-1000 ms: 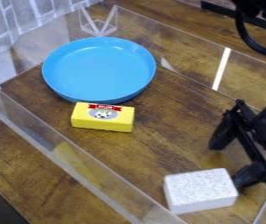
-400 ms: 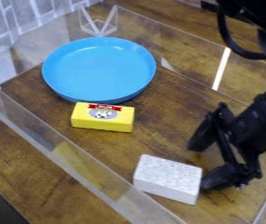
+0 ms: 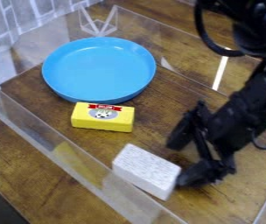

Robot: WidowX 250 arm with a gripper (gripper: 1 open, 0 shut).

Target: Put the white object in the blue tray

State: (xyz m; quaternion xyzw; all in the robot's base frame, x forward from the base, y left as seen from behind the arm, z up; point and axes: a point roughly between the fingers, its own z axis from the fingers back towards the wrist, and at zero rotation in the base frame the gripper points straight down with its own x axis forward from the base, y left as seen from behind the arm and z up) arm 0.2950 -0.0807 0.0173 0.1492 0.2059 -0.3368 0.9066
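My black gripper hangs low over the dark wood-grain tabletop, angled down, on the right of the view. Jaws spread wide, nothing held. One finger sticks out toward the left; another, lower one sits just beside the right end of the small white-grey rectangular block w/ speckled sponge-like surface. Can't tell if that finger actually touches the block or is just next to it.

Block lies flat on the tabletop near the front edge, turned at a slant, right up against the clear plastic wall that fences the work area. Not in the tray.

Round shallow bright blue plastic dish sits at the back left, well apart from the block, nothing in it.

Between dish and block, closer to the dish: small yellow rectangular box, lying flat, w/ a white label on top showing a little red-and-grey cartoon-type picture. Any writing on it is too small to read. No other brand or text legible anywhere.

Black cable loops above my arm at top right.
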